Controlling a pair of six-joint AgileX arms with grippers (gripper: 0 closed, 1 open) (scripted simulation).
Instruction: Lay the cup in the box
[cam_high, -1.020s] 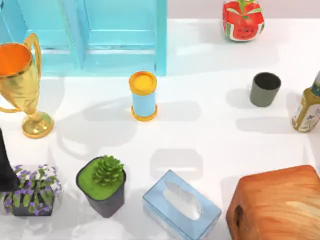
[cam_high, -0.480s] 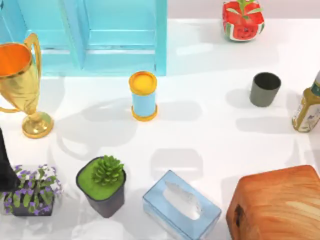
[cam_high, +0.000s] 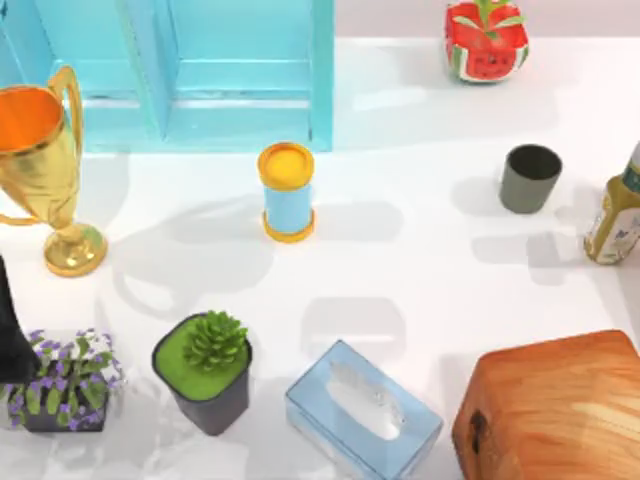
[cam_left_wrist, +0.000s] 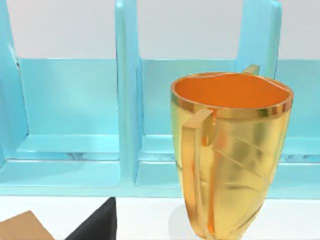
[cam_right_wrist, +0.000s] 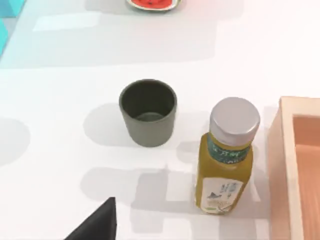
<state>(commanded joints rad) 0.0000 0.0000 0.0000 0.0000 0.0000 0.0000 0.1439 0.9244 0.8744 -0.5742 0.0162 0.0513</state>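
Note:
The cup (cam_high: 529, 178) is small, dark grey-green and handleless. It stands upright at the right rear of the table, open end up and nothing in it, and the right wrist view looks down on the cup (cam_right_wrist: 148, 112). The box (cam_high: 555, 405) is a tan one at the right edge; its pale rim and open inside (cam_right_wrist: 300, 165) show beside the bottle. A dark piece of my right gripper (cam_right_wrist: 97, 222) hangs above the table short of the cup. My left arm (cam_high: 10, 330) is parked at the left edge, facing the gold trophy (cam_left_wrist: 230, 155).
An olive oil bottle (cam_high: 615, 215) stands between cup and box. A blue cylinder with yellow rims (cam_high: 287, 192), a tissue box (cam_high: 362, 412), a potted succulent (cam_high: 205, 370), a flower pot (cam_high: 65, 385), a watermelon toy (cam_high: 486, 40) and a turquoise rack (cam_high: 200, 70) surround the open middle.
Soft shadows beside the cup and the bottle have shifted a little. The objects stand where they were.

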